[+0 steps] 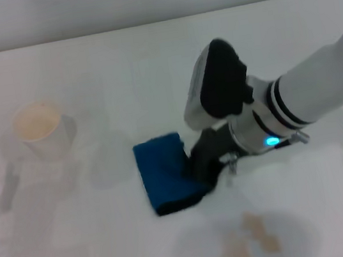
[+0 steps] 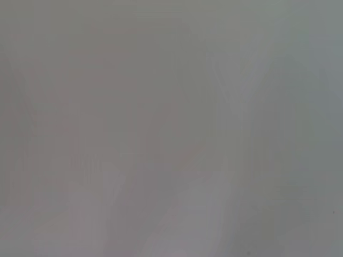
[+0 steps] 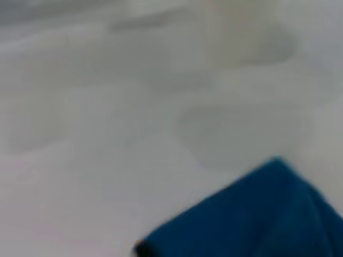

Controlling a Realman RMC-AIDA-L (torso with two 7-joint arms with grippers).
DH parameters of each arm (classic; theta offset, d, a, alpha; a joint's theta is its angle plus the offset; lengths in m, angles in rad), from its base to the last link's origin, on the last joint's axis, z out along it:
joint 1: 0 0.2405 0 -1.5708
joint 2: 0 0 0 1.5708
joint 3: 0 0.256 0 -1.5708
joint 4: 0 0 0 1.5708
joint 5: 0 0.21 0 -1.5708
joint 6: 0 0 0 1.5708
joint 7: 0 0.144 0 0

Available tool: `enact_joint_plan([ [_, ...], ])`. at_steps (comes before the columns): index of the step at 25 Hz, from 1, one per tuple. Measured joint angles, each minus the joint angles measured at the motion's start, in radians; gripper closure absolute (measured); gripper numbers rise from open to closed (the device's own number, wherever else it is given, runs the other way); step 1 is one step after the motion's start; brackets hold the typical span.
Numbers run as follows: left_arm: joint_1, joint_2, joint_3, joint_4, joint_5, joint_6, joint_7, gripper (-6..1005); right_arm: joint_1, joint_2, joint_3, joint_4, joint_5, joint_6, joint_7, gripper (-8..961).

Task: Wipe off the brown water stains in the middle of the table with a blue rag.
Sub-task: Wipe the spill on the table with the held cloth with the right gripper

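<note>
The blue rag [image 1: 164, 173] lies folded on the white table [image 1: 84, 64], its right edge clamped by the right gripper [image 1: 202, 166], whose dark fingers are closed on the cloth; the right wrist view shows the rag [image 3: 252, 214] close up against the bare tabletop. The brown water stains [image 1: 252, 236] sit as pale tan patches on the table just nearer the robot than the gripper and slightly to its right, apart from the rag. Well to the gripper's left stands 1 pale paper cup [image 1: 39, 127], upright, its inside light tan with no liquid that can be made out; the left gripper is out of sight, and its wrist view shows only plain grey surface.
</note>
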Motion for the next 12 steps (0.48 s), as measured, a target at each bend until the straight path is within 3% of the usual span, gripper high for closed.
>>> enact_joint_plan([
  [12, 0.002, 0.0, 0.0, -0.002, -0.01, 0.0, 0.0, 105, -0.064, -0.004, 0.019, -0.124, 0.02, 0.407, -0.044, 912],
])
